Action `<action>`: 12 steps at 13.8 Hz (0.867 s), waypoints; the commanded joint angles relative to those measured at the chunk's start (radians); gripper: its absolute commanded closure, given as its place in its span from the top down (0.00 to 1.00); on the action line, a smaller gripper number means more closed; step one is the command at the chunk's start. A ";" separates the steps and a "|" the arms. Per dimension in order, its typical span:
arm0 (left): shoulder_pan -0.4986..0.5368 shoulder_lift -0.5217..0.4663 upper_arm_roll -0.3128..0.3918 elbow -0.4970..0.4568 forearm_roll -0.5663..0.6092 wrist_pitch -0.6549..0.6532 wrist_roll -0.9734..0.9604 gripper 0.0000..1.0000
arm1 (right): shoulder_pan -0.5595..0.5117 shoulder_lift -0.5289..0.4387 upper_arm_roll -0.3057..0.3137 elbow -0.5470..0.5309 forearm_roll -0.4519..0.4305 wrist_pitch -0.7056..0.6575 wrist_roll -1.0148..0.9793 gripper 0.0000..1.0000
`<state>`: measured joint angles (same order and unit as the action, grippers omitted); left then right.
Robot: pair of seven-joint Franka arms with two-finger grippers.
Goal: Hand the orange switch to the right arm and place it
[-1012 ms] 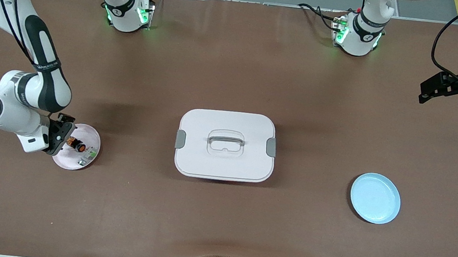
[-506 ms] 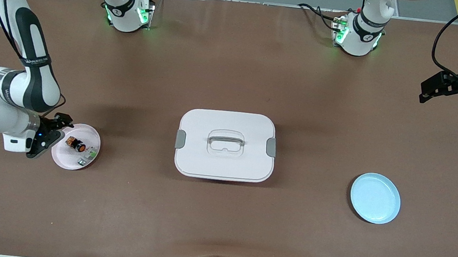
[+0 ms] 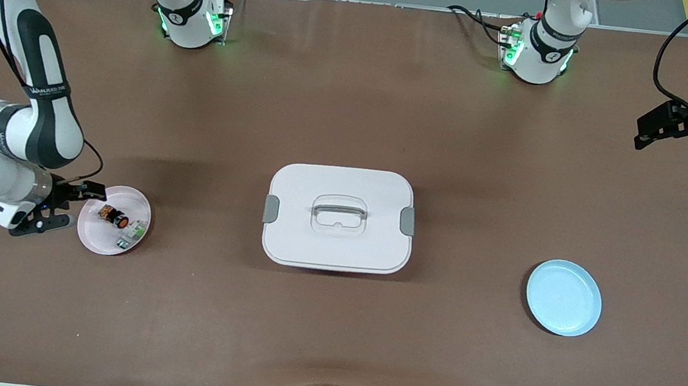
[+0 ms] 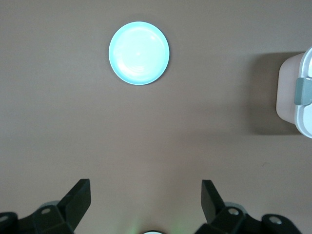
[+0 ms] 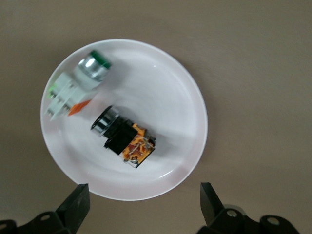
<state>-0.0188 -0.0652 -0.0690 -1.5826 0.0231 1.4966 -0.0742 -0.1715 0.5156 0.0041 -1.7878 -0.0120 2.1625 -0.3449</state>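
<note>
— The right claw point(image 3: 60, 207) has backed off the pink plate point(image 3: 94, 238) and hangs spread open, empty, beside it.

— The orange switch point(image 3: 113, 216) lies on that plate, close to the white-and-green part point(image 3: 131, 232). Approach squarely, avoiding the neighbour. The left claw point(image 3: 672, 127) waits open, well away.

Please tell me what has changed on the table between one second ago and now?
The right gripper drew back from over the pink plate toward the right arm's end of the table, open and empty. The orange switch stayed on the plate beside the white-and-green part. The left gripper, white box and blue plate barely changed.
</note>
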 commanded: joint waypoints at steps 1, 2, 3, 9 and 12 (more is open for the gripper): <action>0.010 -0.027 0.000 -0.019 -0.017 -0.009 0.016 1.00 | -0.020 -0.016 0.013 0.010 0.011 -0.015 0.288 1.00; 0.010 -0.028 0.000 -0.019 -0.017 -0.009 0.016 1.00 | -0.020 -0.014 0.013 0.018 0.011 -0.013 0.381 1.00; 0.010 -0.028 0.000 -0.019 -0.017 -0.009 0.016 1.00 | -0.022 -0.014 0.014 0.025 0.009 -0.016 0.438 1.00; 0.010 -0.031 -0.002 -0.017 -0.017 -0.026 0.016 1.00 | -0.020 -0.012 0.019 0.074 0.024 -0.015 0.405 1.00; 0.008 -0.030 -0.002 -0.016 -0.017 -0.026 0.016 1.00 | -0.023 -0.051 0.016 0.079 0.026 -0.020 0.125 1.00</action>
<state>-0.0179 -0.0698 -0.0691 -1.5826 0.0231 1.4814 -0.0742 -0.1749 0.5061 0.0072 -1.7085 -0.0007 2.1638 -0.0862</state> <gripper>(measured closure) 0.000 0.000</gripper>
